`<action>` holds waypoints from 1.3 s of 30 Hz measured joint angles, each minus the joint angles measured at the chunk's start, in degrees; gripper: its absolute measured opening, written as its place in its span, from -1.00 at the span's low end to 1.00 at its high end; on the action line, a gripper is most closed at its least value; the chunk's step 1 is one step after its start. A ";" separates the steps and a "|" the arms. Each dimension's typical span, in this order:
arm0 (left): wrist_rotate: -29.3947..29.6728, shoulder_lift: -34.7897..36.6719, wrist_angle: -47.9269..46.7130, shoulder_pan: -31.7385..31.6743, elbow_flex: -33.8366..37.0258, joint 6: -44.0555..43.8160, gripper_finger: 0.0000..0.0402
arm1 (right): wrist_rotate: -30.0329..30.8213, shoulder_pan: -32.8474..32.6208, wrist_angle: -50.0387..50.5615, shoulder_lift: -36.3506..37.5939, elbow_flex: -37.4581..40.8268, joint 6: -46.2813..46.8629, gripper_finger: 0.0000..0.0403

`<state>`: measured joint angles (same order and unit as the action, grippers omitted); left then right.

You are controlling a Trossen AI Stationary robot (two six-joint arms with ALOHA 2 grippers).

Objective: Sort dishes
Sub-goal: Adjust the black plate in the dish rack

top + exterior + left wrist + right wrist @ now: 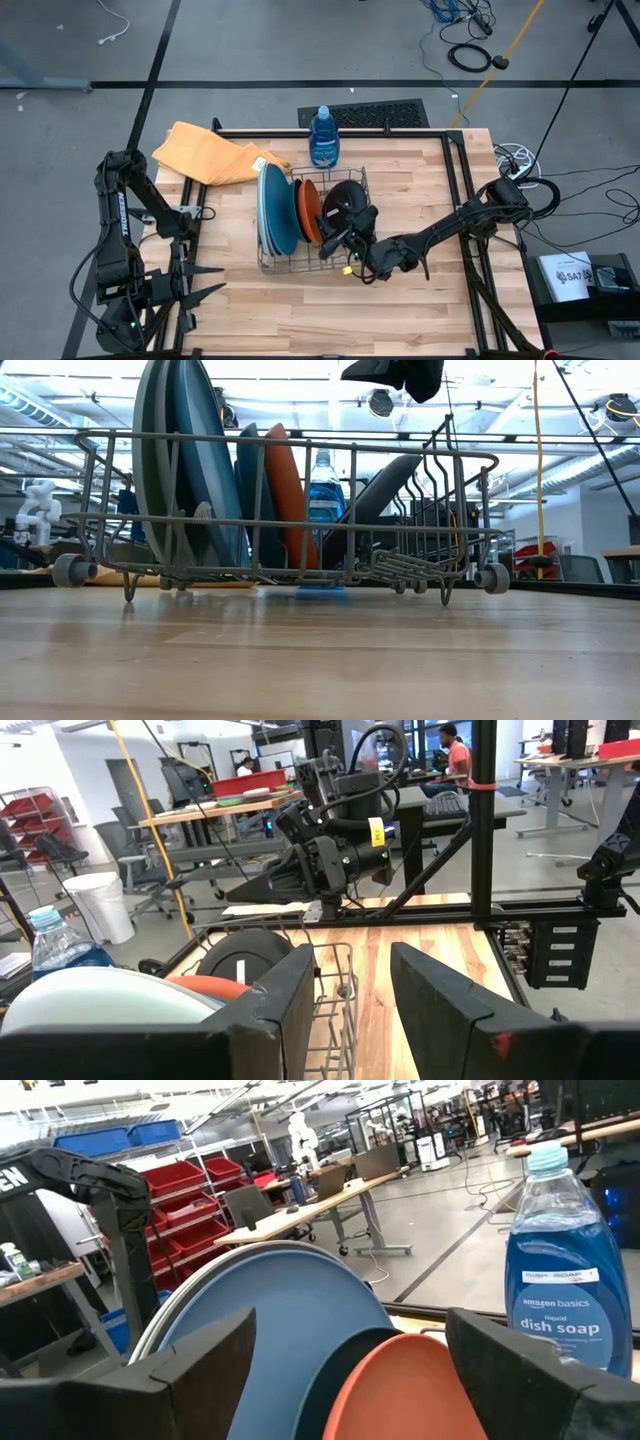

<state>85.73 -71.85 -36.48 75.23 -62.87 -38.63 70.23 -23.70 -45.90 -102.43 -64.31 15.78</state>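
Note:
A wire rack (266, 266) stands mid-table. Several large plates, grey (150, 460), blue (205, 470) and dark teal (248, 490), stand upright on edge at its left end (275, 208), with an orange plate (308, 208) beside them. A black plate (345, 195) leans in the rack's right part (385, 485). My right gripper (338, 236) hovers open above the rack near the black plate, clear of it in the low view (395, 375). My left gripper (215, 280) is open and empty, raised at the table's left, pointing at the rack (352, 990).
A blue dish soap bottle (323, 138) stands just behind the rack. An orange cloth (210, 155) lies at the far left of the table. Bare wood lies in front of the rack, toward the near edge (330, 320).

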 joint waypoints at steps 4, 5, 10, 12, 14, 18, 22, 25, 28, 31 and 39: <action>0.00 -0.01 -0.01 -0.01 0.00 0.00 -0.32 | 0.03 -0.34 0.03 0.00 0.00 -0.01 0.58; 0.00 0.01 -0.01 0.01 0.00 0.00 -0.32 | 0.01 -0.44 0.03 0.00 0.00 -0.04 0.58; 0.00 -0.01 -0.01 -0.01 -0.02 0.02 -0.32 | -2.60 -1.30 -4.32 0.00 0.00 -5.05 0.48; 0.00 -0.01 -0.02 -0.01 0.00 0.02 -0.32 | -4.16 -1.66 -7.01 0.00 0.00 -8.36 0.36; 0.00 -0.01 -0.03 0.01 0.00 0.02 -0.32 | -5.42 -2.11 -9.47 0.00 0.00 -11.81 0.20; 0.00 -0.01 -0.01 0.01 0.00 0.00 -0.32 | -5.69 -4.08 -6.90 1.48 0.00 -15.38 -0.23; 0.00 -0.01 -0.02 -0.01 0.00 0.00 -0.32 | -4.80 -7.20 1.96 3.74 0.00 -12.57 -0.79; 0.00 -0.01 -0.03 0.00 0.00 0.01 -0.32 | -4.09 -9.28 10.67 4.66 -0.02 -6.09 -0.95; 0.00 -0.01 -0.03 -0.01 -0.02 0.00 -0.32 | -6.18 -10.73 20.56 4.70 -0.01 3.67 -0.99; 0.00 -0.01 -0.02 -0.01 -0.02 0.00 -0.32 | -9.91 -11.41 31.68 4.70 -0.02 13.97 -1.00; 0.00 -0.01 0.60 -0.27 -0.02 -0.07 -0.32 | -14.43 -11.61 50.13 4.68 -1.47 22.01 -1.00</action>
<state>85.73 -71.85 -35.88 74.96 -62.89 -38.70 55.79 -35.31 4.23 -97.76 -65.78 37.79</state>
